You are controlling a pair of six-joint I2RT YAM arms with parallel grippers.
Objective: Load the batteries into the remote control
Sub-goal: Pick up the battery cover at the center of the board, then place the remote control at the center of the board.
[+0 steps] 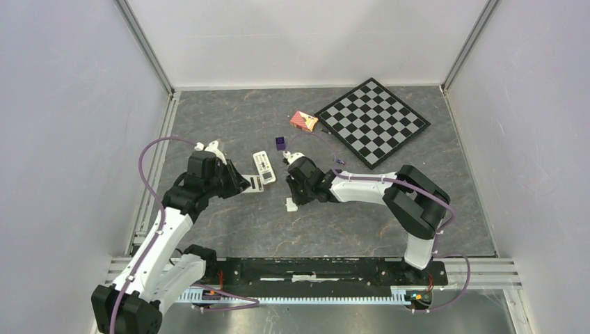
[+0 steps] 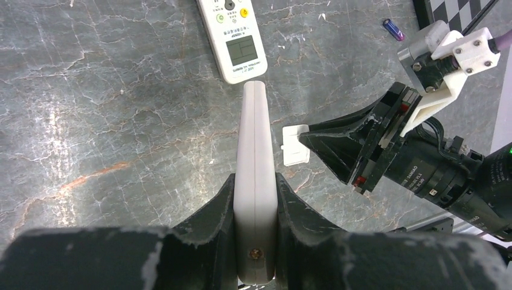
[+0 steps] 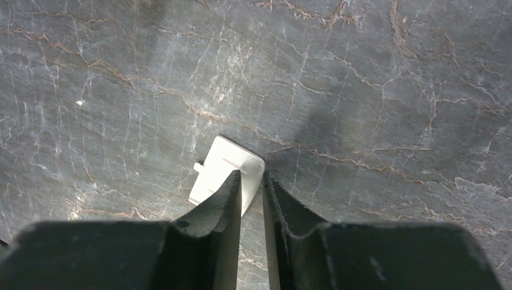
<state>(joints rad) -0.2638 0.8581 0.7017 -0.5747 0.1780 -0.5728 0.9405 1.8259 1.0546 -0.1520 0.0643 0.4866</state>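
Left hand (image 2: 256, 184) clamped on remote control (image 2: 253, 133), edge-up, far end projecting ahead

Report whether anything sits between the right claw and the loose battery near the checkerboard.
Nothing visible does. The right claw is down at the white battery cover, and the battery lies toward the checkerboard, with only bare tabletop between them in the left wrist view.

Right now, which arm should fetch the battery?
Right. The left gripper is shut on the remote. The right gripper, by the white cover, is nearer the battery.
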